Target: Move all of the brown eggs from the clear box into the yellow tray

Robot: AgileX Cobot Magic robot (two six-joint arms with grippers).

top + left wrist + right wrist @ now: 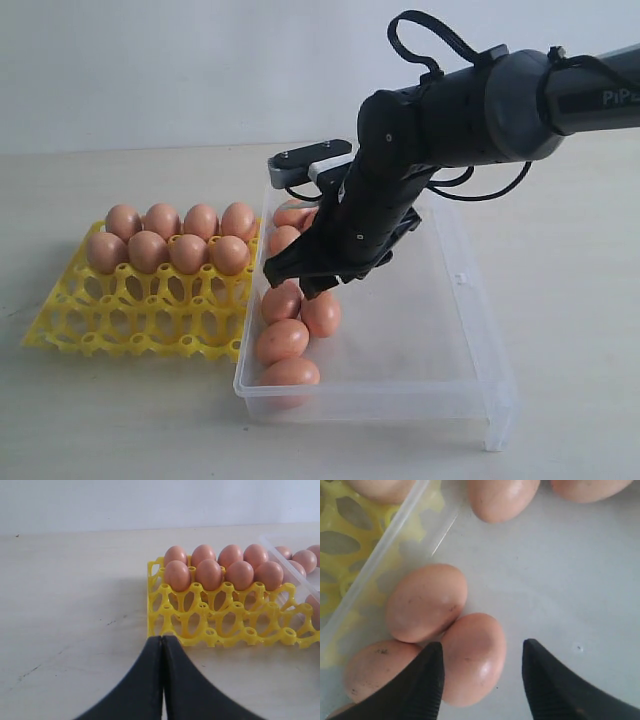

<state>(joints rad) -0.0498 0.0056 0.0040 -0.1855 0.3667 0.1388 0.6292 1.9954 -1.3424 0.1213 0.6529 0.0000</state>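
Note:
Several brown eggs [188, 252] fill the two back rows of the yellow tray [130, 320]. More brown eggs [282, 340] lie along the left side of the clear box [470, 300]. My right gripper [295, 283] reaches down into the box. It stands open [482, 647] around one egg [472, 660], which lies close to one finger with a gap to the other. That egg touches a neighbouring egg [426, 602]. My left gripper [162, 637] is shut and empty, well above the table in front of the tray [220, 625].
The clear box's wall [385, 550] runs close beside the eggs, with the tray just beyond it. The right half of the box floor [410, 310] is bare. The tray's front rows of cups [150, 330] hold nothing.

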